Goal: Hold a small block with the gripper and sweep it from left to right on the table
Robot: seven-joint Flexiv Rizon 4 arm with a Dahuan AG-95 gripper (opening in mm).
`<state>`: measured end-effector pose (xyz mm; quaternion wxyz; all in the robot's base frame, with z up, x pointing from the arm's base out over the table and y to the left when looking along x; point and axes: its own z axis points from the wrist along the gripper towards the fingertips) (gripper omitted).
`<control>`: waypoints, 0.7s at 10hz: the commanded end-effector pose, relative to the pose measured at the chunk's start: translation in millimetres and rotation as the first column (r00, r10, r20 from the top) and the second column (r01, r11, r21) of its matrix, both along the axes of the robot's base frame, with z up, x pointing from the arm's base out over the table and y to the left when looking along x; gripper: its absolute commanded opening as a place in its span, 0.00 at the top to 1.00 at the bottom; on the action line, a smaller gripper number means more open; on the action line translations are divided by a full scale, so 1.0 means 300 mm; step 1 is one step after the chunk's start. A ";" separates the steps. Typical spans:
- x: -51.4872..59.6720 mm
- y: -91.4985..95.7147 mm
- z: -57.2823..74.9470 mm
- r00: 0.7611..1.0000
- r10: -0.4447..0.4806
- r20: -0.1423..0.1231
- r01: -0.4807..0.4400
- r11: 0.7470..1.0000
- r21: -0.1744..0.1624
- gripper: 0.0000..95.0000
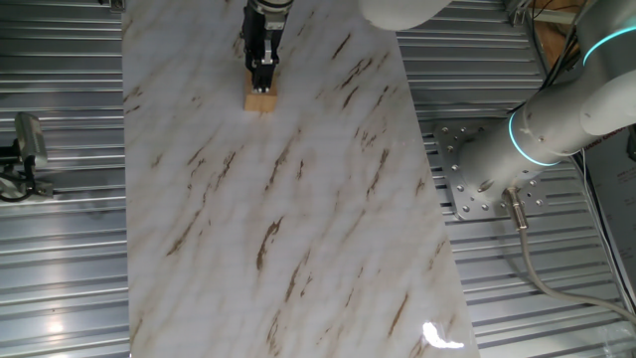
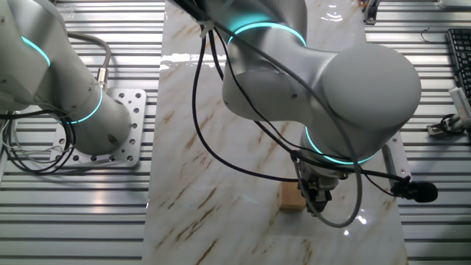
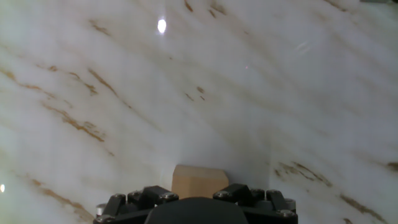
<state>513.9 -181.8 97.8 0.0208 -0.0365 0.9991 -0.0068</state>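
A small light tan block [image 1: 260, 100] rests on the white marble-patterned table [image 1: 298, 229], near its far left end in one fixed view. My black gripper [image 1: 262, 82] stands straight down over the small block and is shut on its top part. The other fixed view has the block [image 2: 291, 197] about midway across the table's [image 2: 206, 147] near half, with the gripper [image 2: 315, 197] partly hidden under the big silver wrist. In the hand view the block [image 3: 198, 179] sits between the black jaws of the gripper [image 3: 198, 194], low in the middle, touching the slab [image 3: 199, 81].
A second grey arm [image 1: 556, 119] with a cyan ring stands on a bolted plate [image 1: 477, 179] beside the table. Corrugated metal flooring [image 1: 60, 259] lies on both sides. A black cable [image 2: 221, 140] loops over the slab. A keyboard [image 2: 460, 51] sits off the table.
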 end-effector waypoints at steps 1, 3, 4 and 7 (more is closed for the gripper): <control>0.000 0.002 0.001 1.000 0.009 -0.016 -0.008 0.999 0.035 0.00; 0.000 0.002 0.001 0.999 0.012 -0.040 -0.009 0.998 0.056 0.00; 0.000 0.002 0.001 0.998 0.021 -0.053 -0.018 0.998 0.064 0.00; 0.000 0.002 0.001 0.994 0.063 -0.085 -0.056 0.995 0.087 0.00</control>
